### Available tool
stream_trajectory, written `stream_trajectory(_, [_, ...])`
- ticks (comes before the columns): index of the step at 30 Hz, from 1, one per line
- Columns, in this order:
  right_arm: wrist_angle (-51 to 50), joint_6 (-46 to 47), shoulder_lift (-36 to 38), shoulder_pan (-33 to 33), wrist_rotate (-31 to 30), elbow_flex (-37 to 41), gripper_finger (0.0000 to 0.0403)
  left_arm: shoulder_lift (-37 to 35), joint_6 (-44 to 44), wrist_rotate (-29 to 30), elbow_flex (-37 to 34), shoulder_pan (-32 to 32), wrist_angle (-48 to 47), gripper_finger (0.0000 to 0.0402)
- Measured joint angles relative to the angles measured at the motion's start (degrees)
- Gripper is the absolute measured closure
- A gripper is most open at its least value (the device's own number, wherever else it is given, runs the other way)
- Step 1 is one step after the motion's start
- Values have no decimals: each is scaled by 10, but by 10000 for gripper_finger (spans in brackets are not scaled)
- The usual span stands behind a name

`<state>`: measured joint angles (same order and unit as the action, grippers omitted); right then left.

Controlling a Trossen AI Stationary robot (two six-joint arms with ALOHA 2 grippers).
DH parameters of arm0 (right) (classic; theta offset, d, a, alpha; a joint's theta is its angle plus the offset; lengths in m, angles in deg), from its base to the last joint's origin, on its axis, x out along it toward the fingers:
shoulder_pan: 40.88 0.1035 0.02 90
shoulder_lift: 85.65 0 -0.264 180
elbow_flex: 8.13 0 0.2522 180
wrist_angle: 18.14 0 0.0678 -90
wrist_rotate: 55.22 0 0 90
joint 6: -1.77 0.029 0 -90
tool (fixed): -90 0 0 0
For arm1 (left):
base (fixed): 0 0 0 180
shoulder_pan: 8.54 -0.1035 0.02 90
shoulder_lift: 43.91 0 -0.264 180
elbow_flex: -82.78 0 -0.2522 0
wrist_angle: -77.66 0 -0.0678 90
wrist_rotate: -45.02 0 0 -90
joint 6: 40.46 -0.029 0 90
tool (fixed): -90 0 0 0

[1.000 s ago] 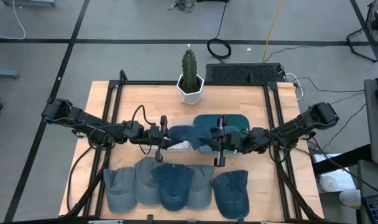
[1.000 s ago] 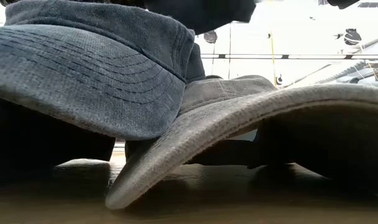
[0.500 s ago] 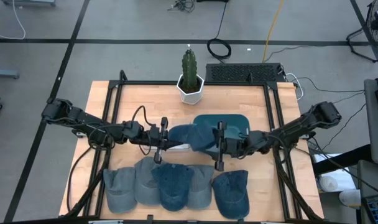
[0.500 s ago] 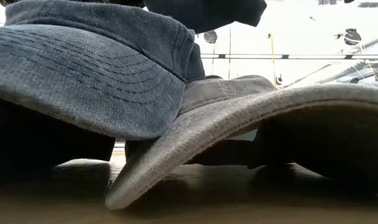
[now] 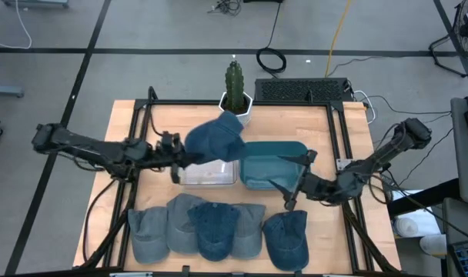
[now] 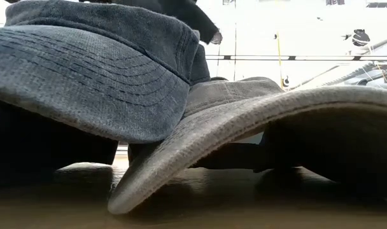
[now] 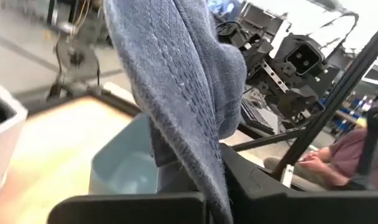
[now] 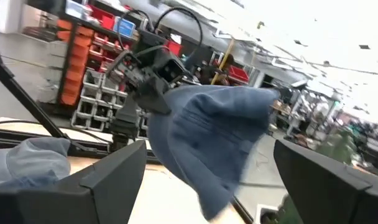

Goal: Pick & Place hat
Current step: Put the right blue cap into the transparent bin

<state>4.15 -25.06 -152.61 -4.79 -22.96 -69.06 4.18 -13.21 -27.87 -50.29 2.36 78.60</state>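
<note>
Hat [image 5: 215,137] now raised by left gripper [image 5: 175,159]

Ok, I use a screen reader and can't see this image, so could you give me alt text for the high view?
Seen from above, the left gripper holds a blue cap lifted over a clear bin at the middle of the wooden table. The right gripper is open beside a teal bin. Five caps line the near edge, with a potted cactus at the far edge.
</note>
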Motion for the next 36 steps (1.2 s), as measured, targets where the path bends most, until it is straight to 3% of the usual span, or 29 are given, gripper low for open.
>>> stream_trajectory(3, [-11,1,8,19,-33,0,70,-65,56,4,1,0,-89,392])
stream_trajectory(6, [-12,1,8,26,-40,0,75,-114,95,65,22,0,-223,392])
stream_trajectory(9, [-12,2,7,27,-39,0,77,-135,125,131,43,0,-321,392])
stream_trajectory(12, [-12,9,7,25,-38,0,78,-135,142,150,58,0,-371,392])
stream_trajectory(15, [-12,11,7,20,-38,0,78,-118,184,109,68,0,-422,392])
stream_trajectory(18, [-12,11,7,16,-38,0,78,-96,219,-1,69,0,-447,392])
stream_trajectory(22, [-12,22,7,10,-37,0,78,-71,239,-129,70,1,-405,392])
stream_trajectory(36, [-21,38,5,10,-35,0,78,56,225,-141,70,-31,-362,392])
